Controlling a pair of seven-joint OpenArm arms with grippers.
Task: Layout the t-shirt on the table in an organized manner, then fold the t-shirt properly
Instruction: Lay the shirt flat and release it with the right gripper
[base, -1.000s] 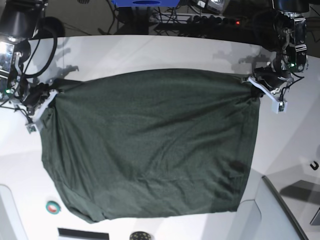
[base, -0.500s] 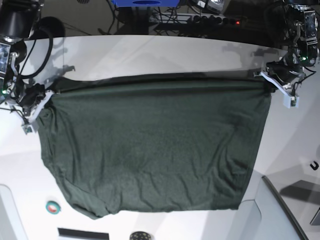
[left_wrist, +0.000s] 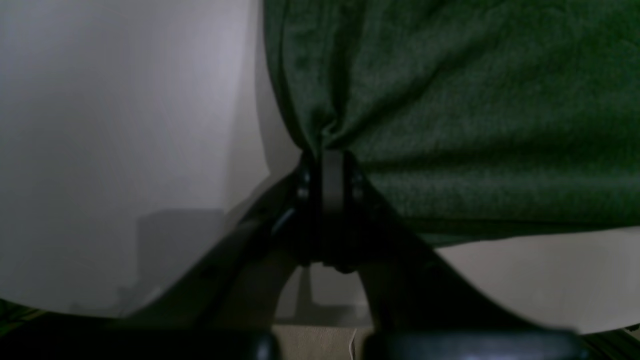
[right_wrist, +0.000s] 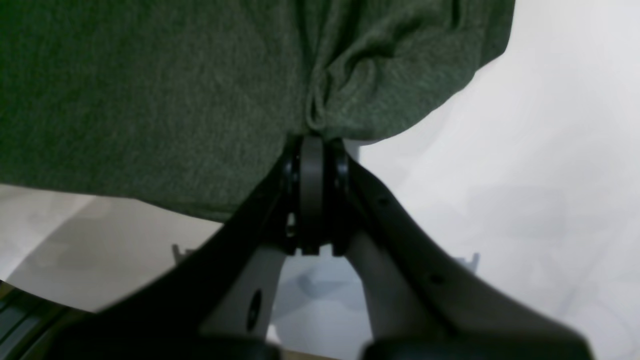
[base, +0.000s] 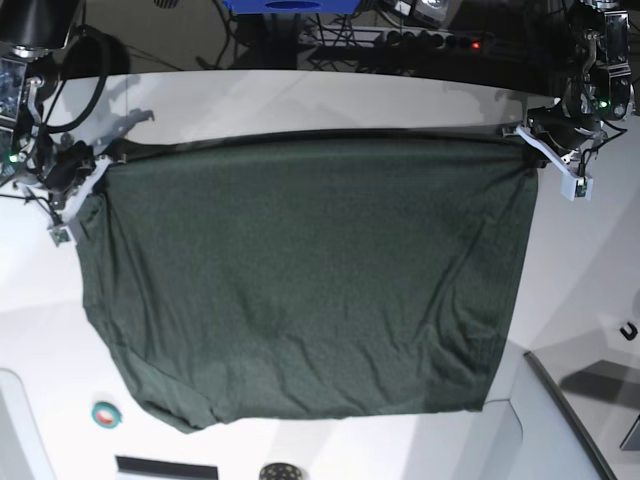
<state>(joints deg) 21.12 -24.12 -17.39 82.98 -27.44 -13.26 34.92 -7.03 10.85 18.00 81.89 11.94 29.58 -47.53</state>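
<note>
The dark green t-shirt hangs stretched between my two grippers over the white table, its top edge pulled taut and nearly straight, its lower part draping toward the near edge. My left gripper is shut on the shirt's upper right corner in the base view; the left wrist view shows the cloth bunched into the closed jaws of the left gripper. At the left, my right gripper is shut on the other corner, and the right wrist view shows fabric pinched in the right gripper.
A small teal and red ring lies on the table near the shirt's lower left corner. A dark seam runs along the table at the lower right. Cables and a power strip sit behind the far edge.
Both grippers have moved apart and toward the far edge, pulling the shirt's top edge from a sagging curve into a taut straight line. The cloth is flatter and wider now.
</note>
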